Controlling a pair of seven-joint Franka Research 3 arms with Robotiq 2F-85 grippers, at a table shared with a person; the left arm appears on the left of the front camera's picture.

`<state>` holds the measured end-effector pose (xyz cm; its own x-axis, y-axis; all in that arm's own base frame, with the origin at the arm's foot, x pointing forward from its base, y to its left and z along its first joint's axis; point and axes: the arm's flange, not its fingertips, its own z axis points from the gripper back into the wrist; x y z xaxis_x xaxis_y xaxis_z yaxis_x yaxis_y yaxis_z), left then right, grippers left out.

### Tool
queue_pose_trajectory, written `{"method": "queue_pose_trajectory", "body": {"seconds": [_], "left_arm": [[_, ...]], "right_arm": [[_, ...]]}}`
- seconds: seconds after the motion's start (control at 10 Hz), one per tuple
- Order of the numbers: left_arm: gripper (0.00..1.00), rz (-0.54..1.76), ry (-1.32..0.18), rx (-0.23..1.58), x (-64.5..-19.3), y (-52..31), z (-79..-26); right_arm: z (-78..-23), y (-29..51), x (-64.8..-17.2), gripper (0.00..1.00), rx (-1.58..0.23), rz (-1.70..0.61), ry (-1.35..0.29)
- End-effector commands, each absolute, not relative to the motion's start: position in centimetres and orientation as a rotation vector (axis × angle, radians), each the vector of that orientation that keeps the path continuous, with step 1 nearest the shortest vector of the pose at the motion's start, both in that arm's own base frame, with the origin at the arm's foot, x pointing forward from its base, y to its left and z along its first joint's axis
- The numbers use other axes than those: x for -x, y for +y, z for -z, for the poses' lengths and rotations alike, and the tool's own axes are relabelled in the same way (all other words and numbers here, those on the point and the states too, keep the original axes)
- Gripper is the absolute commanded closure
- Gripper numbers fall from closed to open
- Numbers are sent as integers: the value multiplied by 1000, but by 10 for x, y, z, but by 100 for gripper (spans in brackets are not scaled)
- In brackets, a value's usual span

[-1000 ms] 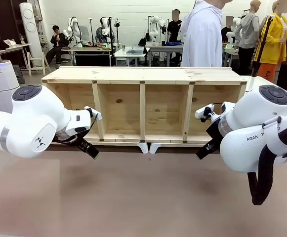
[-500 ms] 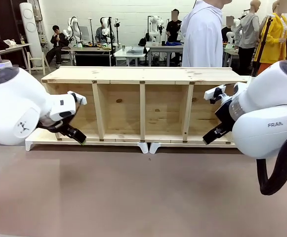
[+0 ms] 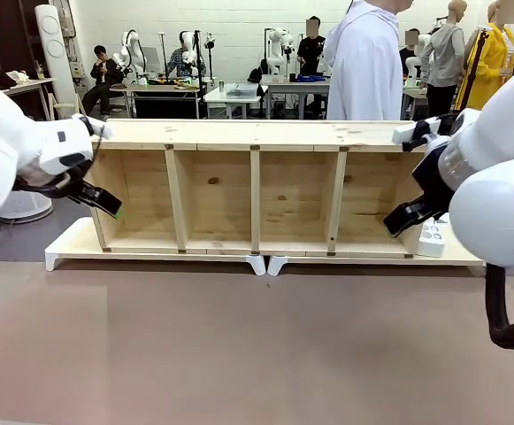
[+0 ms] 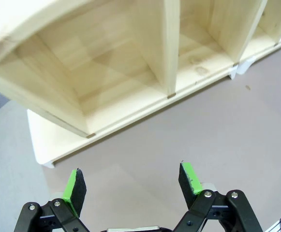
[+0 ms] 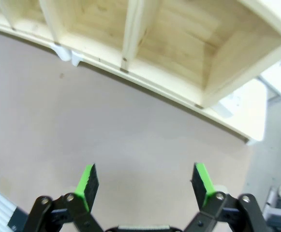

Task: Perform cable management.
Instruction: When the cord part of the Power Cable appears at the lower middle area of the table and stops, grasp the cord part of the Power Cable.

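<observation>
The black cable hangs from my right arm. My left gripper (image 3: pixel 108 204) hangs open in front of the left end of a long wooden shelf unit (image 3: pixel 257 133). In the left wrist view the left gripper (image 4: pixel 133 183) holds nothing between its green pads (image 4: pixel 74 189), above bare table. My right gripper (image 3: pixel 396 227) is open before the shelf's right end. The right wrist view shows the right gripper (image 5: pixel 145 181) empty too, over the brown tabletop (image 5: pixel 106 125).
The shelf unit lies on its side across the far half of the table, its open compartments facing me. A white power strip (image 3: pixel 432 239) rests on its base board at the right end. A person in a white top (image 3: pixel 363 62) stands behind the shelf.
Both arms have lifted and swung outward, the left one to the left, the right one to the right. Both grippers stay open. The power strip has come into sight.
</observation>
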<state>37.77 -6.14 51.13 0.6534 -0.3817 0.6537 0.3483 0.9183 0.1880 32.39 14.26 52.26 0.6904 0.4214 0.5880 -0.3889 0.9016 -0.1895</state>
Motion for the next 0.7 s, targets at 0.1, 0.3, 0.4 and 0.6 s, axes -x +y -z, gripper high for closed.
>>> {"method": "queue_pose_trajectory", "body": {"seconds": [0.1, 0.3, 0.4, 0.6], "left_arm": [[0, 379, -779, -72, -268, -34, -455], [0, 371, -758, -39, -254, -22, -449], [0, 335, -746, -36, -246, -14, -447], [0, 260, -744, -39, -228, 2, -442]], "right_arm": [[-448, 76, -205, 0, 65, -360, -706], [-439, 59, -182, 0, 32, -320, -711], [-434, 54, -176, 0, 26, -306, -703], [-431, 52, -173, 0, 17, -303, -698]]}}
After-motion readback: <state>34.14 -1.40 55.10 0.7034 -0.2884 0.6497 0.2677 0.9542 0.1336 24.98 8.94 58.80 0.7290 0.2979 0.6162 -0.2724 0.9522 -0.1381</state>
